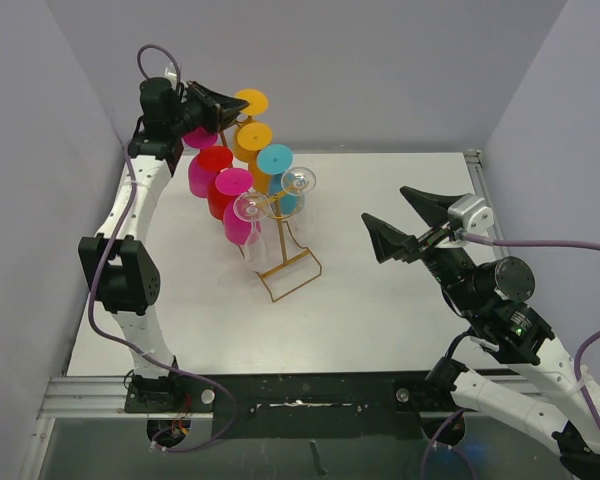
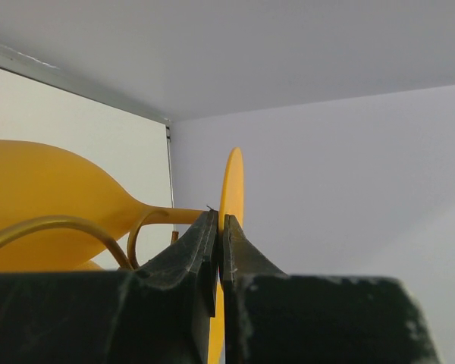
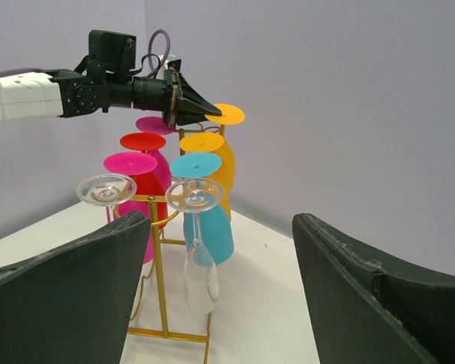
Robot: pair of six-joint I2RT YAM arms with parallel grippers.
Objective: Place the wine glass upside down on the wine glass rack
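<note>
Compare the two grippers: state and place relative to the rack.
The left gripper is shut, pinching the foot of the far orange glass; the right gripper stands wide open and empty. The left is at the wine glass rack's far end; the right is well apart from it. Both are black.

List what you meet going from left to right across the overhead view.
left arm → wine glass rack, hung with coloured and clear glasses → right gripper, open → right arm
</note>
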